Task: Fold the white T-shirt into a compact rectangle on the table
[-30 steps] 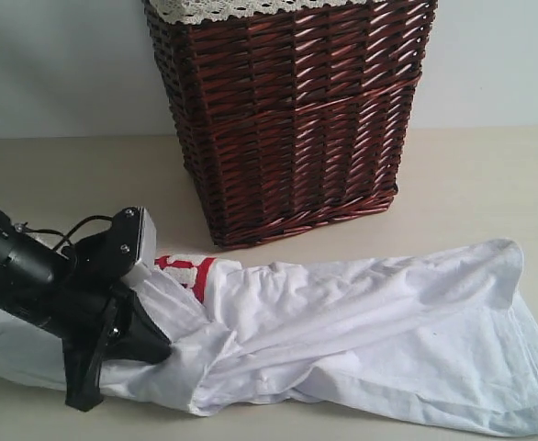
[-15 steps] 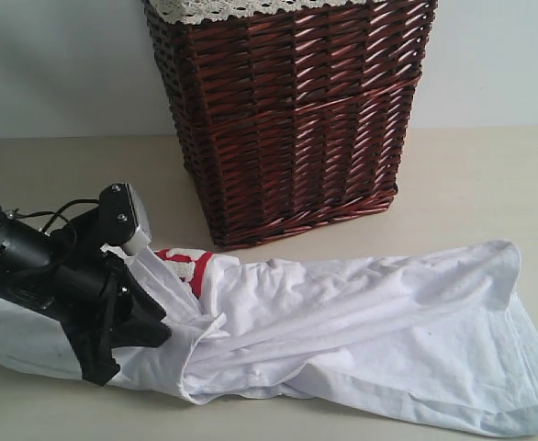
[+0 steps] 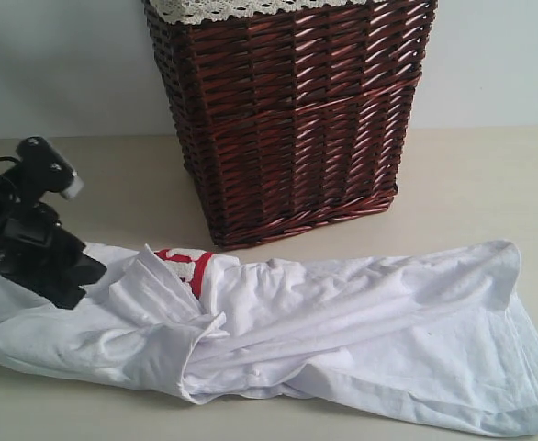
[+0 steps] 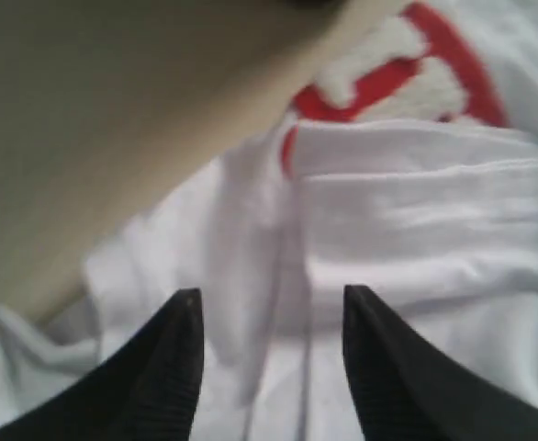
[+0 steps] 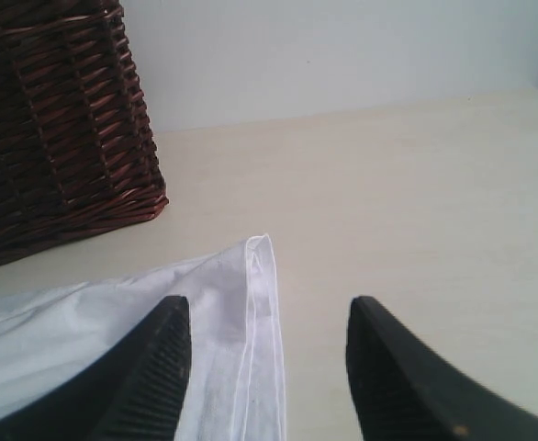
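Exterior view: the shirt (image 3: 361, 312) lies on the bench (image 3: 489, 175) as one long crumpled band, bunched and creased, not folded flat. The left arm (image 3: 26, 248), black, sits at one end of the band. The left jaws point down at the cloth there, tips over it. The gap between them cannot be judged from this angle. Red lettering (image 3: 191, 266) shows in a fold just beyond the jaws. The basket (image 3: 292, 110), dark wicker with a lace trim (image 3: 223, 7), stands on the bench behind the shirt, well beyond the jaws

Left wrist view: left jaws spread, nothing between them. Both fingertips (image 4: 182, 322) are over white cloth, and whether they touch it cannot be told. The shirt (image 4: 416, 230) fills the space ahead of the tips, in soft ridges. The red lettering (image 4: 407, 73) lies farther ahead of the jaws. Bare bench (image 4: 95, 119) runs off to one side of them

Right wrist view: right jaws spread, holding nothing. The end of the shirt (image 5: 113, 322) lies under and ahead of one fingertip (image 5: 163, 349). Its stitched hem (image 5: 267, 276) ends in the gap between the two tips. The other tip is over bare bench (image 5: 416, 202). The basket (image 5: 58, 119) stands well ahead of the jaws, on the shirt's side
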Robot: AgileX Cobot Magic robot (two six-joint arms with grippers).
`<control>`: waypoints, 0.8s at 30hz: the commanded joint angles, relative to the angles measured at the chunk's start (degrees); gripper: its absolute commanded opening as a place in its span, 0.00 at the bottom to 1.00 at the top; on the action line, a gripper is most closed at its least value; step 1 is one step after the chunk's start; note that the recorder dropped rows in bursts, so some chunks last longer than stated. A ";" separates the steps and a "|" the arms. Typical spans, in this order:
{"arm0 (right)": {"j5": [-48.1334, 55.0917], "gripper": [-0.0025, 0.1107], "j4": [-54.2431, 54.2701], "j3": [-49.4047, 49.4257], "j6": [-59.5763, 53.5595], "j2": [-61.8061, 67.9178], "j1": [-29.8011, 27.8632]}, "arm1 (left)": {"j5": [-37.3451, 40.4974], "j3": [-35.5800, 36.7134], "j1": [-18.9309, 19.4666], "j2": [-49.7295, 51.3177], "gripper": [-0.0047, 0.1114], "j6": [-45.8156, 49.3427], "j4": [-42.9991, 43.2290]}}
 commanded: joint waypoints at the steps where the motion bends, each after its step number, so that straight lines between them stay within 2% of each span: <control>1: -0.94 0.47 -0.21 0.07 -0.02 -0.35 -0.26 | -1.60 -0.17 7.11 0.72 0.51 -9.81 0.27; 4: -0.94 0.47 -0.21 0.07 -0.02 -0.35 -0.26 | -1.78 -0.17 11.96 0.94 0.68 -14.82 -0.45; 6: -0.94 0.47 -0.21 0.07 -0.02 -0.35 -0.26 | 0.26 -0.17 13.81 1.37 0.75 -17.09 1.71; 11: -0.94 0.47 -0.21 0.07 -0.02 -0.35 -0.26 | 9.77 0.18 14.71 2.77 0.74 -23.98 7.83; 16: -0.94 0.47 -0.35 0.07 -0.02 -0.35 -0.26 | 5.11 1.27 14.71 2.78 0.74 -24.66 11.86; 24: -0.94 0.47 -0.05 0.07 -0.02 -0.35 -0.26 | -0.37 2.82 14.71 4.31 0.74 -28.41 12.02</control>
